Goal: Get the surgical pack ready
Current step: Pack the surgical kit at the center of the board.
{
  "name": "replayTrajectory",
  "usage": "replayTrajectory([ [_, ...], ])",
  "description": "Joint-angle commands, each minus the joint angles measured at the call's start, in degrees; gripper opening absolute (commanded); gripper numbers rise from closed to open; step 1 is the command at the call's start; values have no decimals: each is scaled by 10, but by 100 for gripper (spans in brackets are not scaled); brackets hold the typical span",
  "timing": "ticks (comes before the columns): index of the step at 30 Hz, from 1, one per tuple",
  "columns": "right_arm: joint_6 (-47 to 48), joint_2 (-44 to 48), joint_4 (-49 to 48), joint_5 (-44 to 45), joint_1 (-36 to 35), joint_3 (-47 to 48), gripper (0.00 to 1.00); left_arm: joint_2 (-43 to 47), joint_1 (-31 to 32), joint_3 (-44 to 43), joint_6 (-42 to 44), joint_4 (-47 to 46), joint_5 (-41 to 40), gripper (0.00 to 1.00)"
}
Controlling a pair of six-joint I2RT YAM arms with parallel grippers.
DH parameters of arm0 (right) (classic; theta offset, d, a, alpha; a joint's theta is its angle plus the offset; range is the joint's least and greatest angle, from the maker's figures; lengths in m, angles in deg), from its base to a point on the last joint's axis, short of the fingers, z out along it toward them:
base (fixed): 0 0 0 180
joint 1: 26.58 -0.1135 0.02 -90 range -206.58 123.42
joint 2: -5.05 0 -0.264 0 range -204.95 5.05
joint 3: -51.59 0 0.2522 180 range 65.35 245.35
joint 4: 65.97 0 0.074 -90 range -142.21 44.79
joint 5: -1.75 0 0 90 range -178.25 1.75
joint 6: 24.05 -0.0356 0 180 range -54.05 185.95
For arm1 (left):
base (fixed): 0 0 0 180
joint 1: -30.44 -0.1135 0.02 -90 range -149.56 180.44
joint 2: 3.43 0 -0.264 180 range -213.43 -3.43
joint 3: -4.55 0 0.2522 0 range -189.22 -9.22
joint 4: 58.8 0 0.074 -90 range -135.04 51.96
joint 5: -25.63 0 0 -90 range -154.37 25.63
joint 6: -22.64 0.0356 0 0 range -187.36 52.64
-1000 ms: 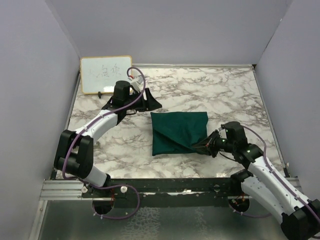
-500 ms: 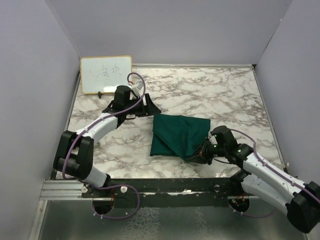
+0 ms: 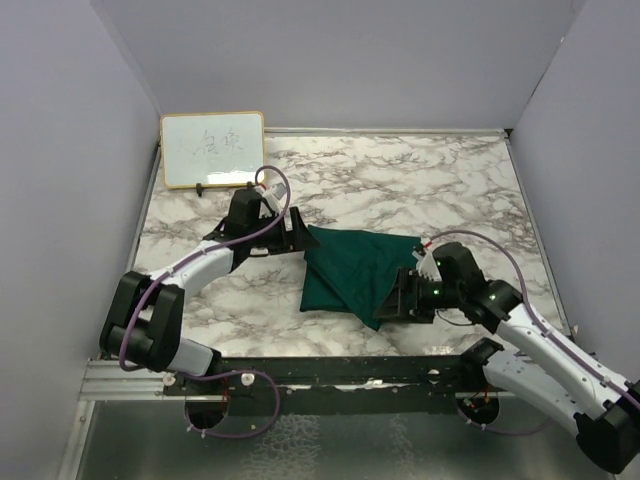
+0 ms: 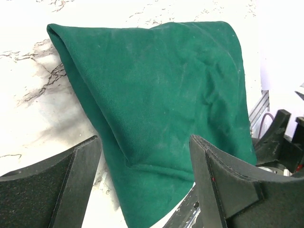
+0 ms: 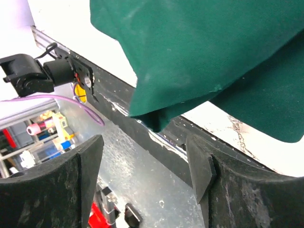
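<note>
The surgical pack shows as a dark green drape (image 3: 355,272), folded into a loose bundle on the marble table (image 3: 440,180). My left gripper (image 3: 297,232) stands open at the bundle's far left corner. In the left wrist view the drape (image 4: 156,85) lies below and beyond the open left gripper (image 4: 145,142), untouched by the fingers. My right gripper (image 3: 402,300) is open at the bundle's near right edge. In the right wrist view a folded corner of the drape (image 5: 199,52) hangs just past the open right gripper (image 5: 145,142), and nothing is between its fingers.
A wood-framed whiteboard (image 3: 212,149) leans against the back left wall. Grey walls close in the table on three sides. A black metal rail (image 3: 330,370) runs along the near edge, and the drape's near corner reaches almost to it.
The right gripper carried the drape's near right corner toward the near edge, then opened and let it go. The left gripper moved down to the drape's far left corner and opened wider.
</note>
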Motion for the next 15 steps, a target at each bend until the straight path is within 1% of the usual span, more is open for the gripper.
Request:
replayTrajectory([
  [1,86,13,77,32,-3,56,72,-7,0,-33,6,17,-12,78],
  [4,81,18,103,89,-3,64,74,-27,0,-48,11,41,-3,78],
  [6,64,2,105,139,-3,73,76,-27,0,-47,11,56,-6,78],
  [9,69,-58,96,230,-2,112,81,-20,0,-37,7,61,-7,76],
  [11,85,-100,94,287,11,147,85,-18,2,-29,-5,51,0,70],
  [13,117,-126,71,300,42,167,86,-19,2,-17,-23,27,15,67],
  [15,161,-135,25,256,97,167,86,-18,6,-7,-37,8,24,68],
])
